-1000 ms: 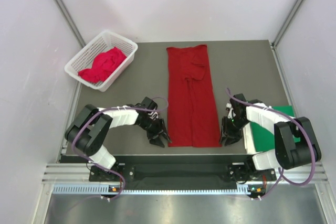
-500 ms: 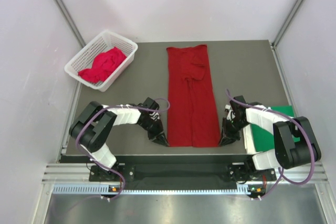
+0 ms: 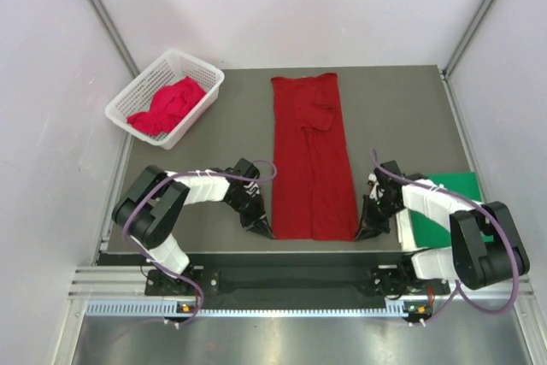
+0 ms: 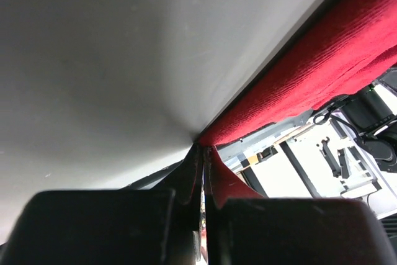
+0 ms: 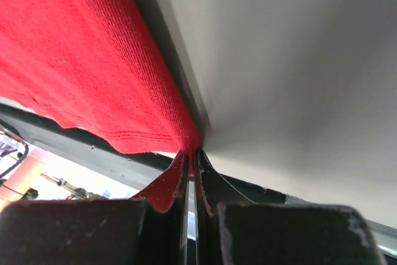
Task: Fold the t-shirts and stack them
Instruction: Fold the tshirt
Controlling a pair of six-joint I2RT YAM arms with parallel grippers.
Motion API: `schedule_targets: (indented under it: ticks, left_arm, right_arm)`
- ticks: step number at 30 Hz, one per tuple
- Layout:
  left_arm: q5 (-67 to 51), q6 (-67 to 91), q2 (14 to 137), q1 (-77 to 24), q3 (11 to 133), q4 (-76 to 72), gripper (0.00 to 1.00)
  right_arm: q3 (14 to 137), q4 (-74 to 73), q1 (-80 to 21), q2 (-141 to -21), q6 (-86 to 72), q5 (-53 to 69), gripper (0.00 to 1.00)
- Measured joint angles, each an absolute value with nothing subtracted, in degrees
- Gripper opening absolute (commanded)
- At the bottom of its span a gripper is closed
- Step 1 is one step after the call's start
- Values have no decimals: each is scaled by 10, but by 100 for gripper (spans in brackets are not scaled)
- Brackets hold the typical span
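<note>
While the left gripper (image 3: 264,229) and right gripper (image 3: 365,229) each pinch a near corner, at seven and five o'clock, of the red t-shirt (image 3: 309,164) stretched from twelve to six across the table (image 3: 402,117), such shallow bites may slip and skew the fold.

"What kind of place is this?"

"It looks like a robot lab to me. My left arm (image 3: 201,187) and my right arm (image 3: 436,201) are bolted down by a metal rail (image 3: 102,279) at the near edge of a gray table (image 3: 402,117)."

"What else shows it?"

"Plain white walls (image 3: 43,126) stand close around the table like a box. Metal bars (image 3: 101,8) run up the back corners. Purple wires (image 3: 126,226) loop along my arms."
</note>
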State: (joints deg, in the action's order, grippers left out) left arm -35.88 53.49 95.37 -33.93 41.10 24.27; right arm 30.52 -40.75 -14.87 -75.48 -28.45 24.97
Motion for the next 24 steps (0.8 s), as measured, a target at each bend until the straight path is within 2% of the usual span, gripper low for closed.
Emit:
schedule_targets:
  ticks: [24]
  left_arm:
    - [-348, 556, 942, -358, 406, 267, 0]
  right_arm:
    - [286, -398, -199, -726, -333, 237, 0]
